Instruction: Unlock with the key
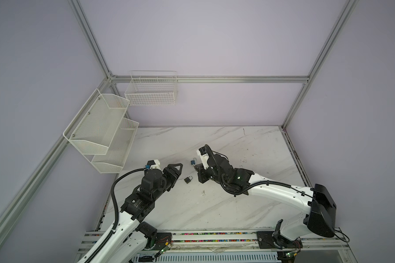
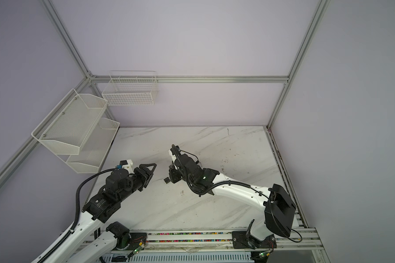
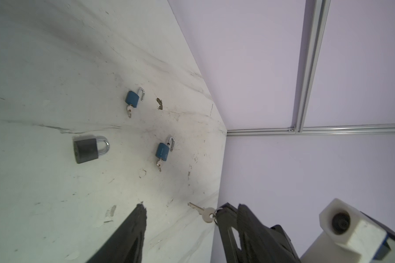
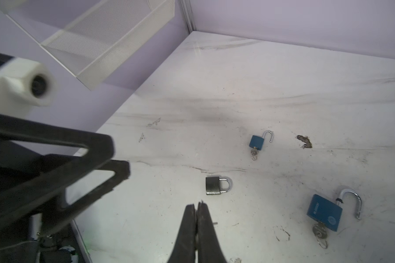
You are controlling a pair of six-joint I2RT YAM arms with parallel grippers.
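Lilac walls (image 1: 214, 41), marbled tabletop (image 1: 237, 205), wire basket (image 1: 151, 94)

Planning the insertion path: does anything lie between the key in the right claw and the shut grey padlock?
Nothing visible does. Only bare table separates the key in the right claw from the grey padlock. Both blue padlocks lie off to the side, and the open left claw stands apart.

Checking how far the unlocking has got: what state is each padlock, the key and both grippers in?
grey padlock: shackle shut, no key in it.
blue padlock beside brown stain: shackle open, its key inserted.
other blue padlock: shackle open, its key inserted.
right gripper: fingers shut on the loose key.
loose key: held, not in any lock.
left gripper: fingers open, empty.
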